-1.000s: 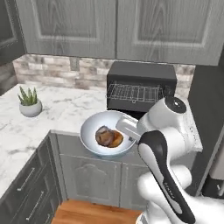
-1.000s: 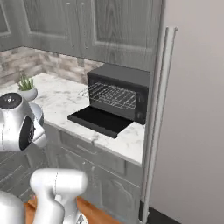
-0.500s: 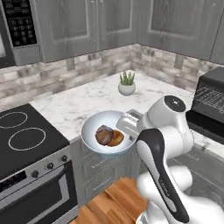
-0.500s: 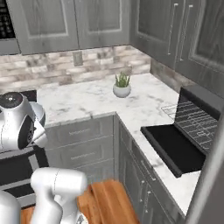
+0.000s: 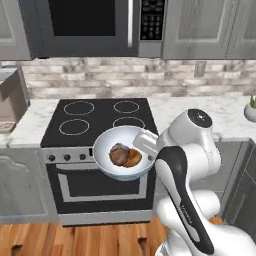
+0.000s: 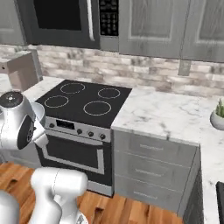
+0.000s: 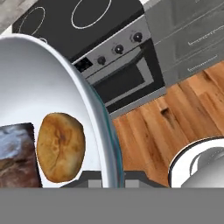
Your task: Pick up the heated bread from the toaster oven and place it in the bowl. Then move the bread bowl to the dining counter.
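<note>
- Two pieces of bread lie in the bowl at the middle of the left base view: the heated bread, dark and mottled, on the left, and a golden-brown roll touching it on the right.
- The hand is clamped on the bowl's right rim, holding the bowl in the air in front of the stove, just above the oven door.
- In the hand view the bowl's rim curves down the middle of the frame; the roll sits at lower left inside it, and the dark bread is cut by the left edge.
- Beyond the rim, at the top of that view, are the stove's knobs and oven door, with wood floor on the right.
- A microwave hangs over the stove at the top of the left base view.
- A white marble counter runs right of the stove in the right base view, with a potted plant at the right edge.
</note>
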### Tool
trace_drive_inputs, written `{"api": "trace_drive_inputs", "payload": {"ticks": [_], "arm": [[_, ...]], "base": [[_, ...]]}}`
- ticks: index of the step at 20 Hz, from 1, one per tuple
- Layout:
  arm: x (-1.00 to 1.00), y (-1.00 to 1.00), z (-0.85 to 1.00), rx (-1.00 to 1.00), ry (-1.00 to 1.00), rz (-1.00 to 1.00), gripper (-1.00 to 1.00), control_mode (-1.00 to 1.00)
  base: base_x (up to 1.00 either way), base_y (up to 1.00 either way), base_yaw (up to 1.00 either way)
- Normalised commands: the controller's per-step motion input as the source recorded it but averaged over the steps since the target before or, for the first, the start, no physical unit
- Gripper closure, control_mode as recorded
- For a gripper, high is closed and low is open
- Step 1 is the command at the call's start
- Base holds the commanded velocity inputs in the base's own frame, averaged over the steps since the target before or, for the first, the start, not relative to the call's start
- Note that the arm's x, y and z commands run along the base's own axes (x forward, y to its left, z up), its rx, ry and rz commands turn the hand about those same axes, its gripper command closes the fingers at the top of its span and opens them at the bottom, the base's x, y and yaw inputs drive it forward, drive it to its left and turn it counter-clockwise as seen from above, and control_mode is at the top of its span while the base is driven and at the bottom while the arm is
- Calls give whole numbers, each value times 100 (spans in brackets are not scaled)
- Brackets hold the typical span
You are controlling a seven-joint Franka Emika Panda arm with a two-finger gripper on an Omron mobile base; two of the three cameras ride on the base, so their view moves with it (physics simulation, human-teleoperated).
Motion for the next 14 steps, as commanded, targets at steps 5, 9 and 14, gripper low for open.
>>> {"api": "trace_drive_inputs", "payload": {"ticks": [5,9,14], "arm": [[0,0,0,0,0,0,100,100],[0,0,0,0,0,0,100,100],[0,0,0,0,0,0,100,100]], "base": [[0,0,100],[0,0,100],[0,0,95]]}}
